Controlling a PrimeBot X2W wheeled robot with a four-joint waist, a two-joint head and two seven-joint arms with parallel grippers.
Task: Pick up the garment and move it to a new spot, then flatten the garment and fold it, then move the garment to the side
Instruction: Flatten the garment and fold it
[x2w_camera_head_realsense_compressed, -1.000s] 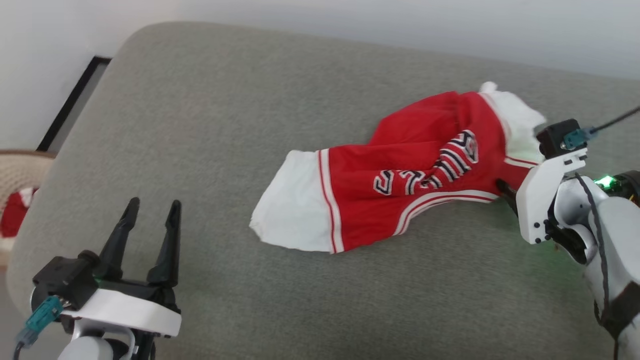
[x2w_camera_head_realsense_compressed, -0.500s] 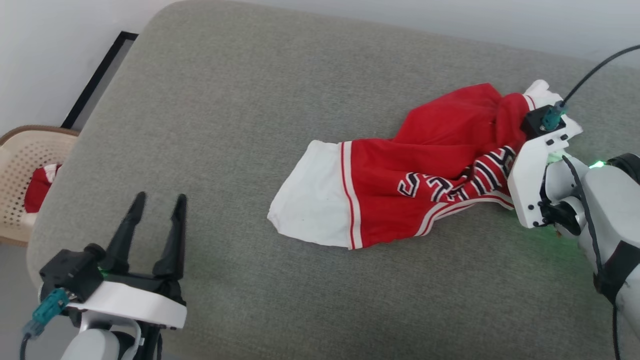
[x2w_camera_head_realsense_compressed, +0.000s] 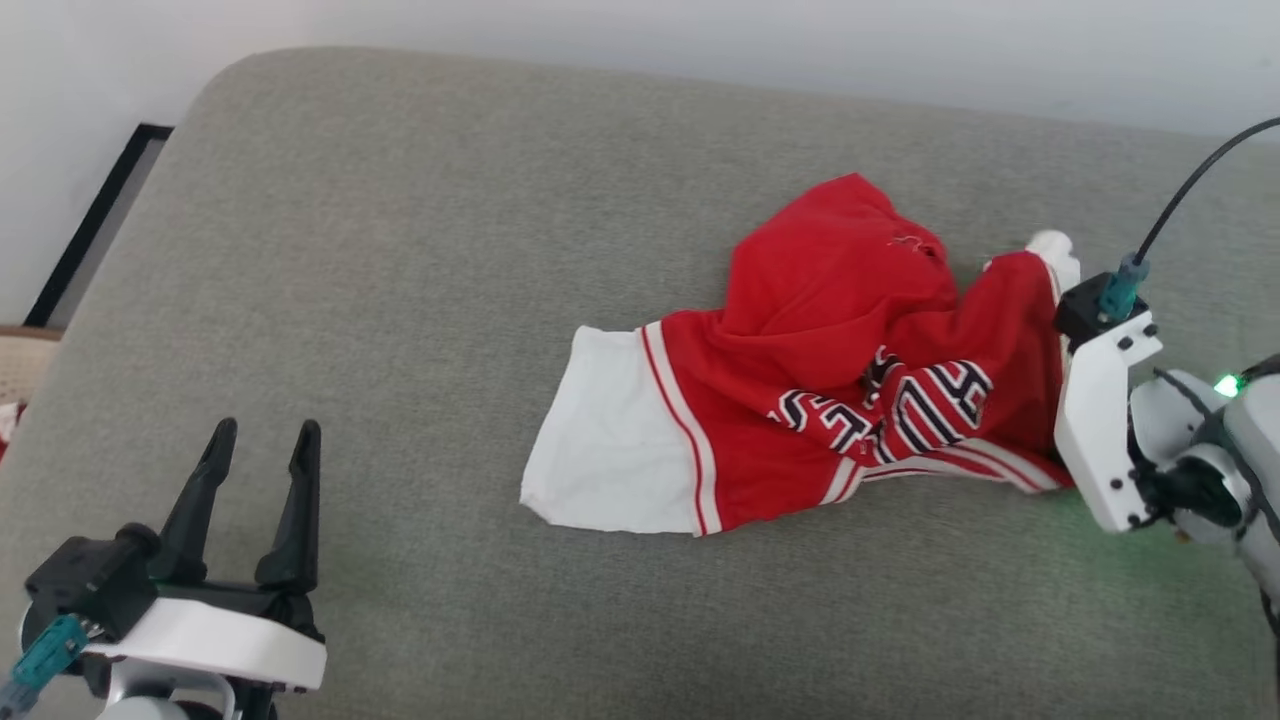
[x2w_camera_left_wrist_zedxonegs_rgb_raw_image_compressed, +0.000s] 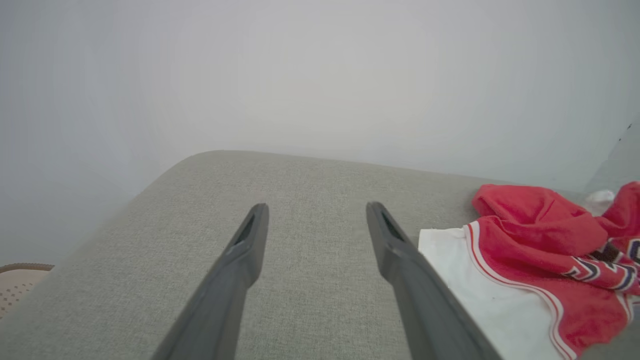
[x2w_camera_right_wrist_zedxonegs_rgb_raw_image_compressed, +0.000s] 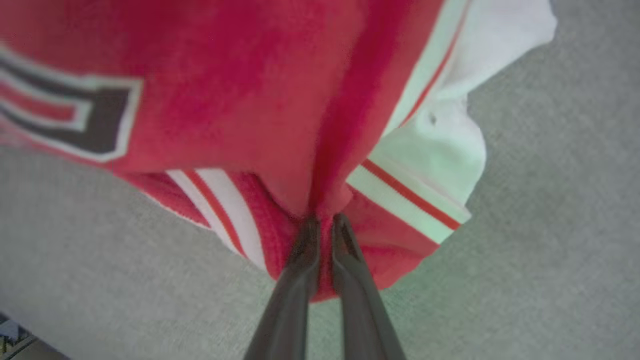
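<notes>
Garment (x2w_camera_head_realsense_compressed: 820, 330), red jersey T-shirt, lies crumpled on grey cushion (x2w_camera_head_realsense_compressed: 400, 250), right of centre. Right gripper (x2w_camera_right_wrist_zedxonegs_rgb_raw_image_compressed: 325, 222) clamped tight on its red edge fold. Left gripper (x2w_camera_head_realsense_compressed: 266, 430) fully spread, empty, well apart from it.

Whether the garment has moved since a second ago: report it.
Yes. The garment's right end has bunched and risen off the cushion in the right gripper; its white sleeve stays flat.

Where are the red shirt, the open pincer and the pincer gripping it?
red shirt (x2w_camera_head_realsense_compressed: 820, 290): head view, its red body.
left pincer (x2w_camera_head_realsense_compressed: 267, 428): head view, midway between its open fingertips.
right pincer (x2w_camera_right_wrist_zedxonegs_rgb_raw_image_compressed: 326, 220): right wrist view, between fingertips shut on cloth.
</notes>
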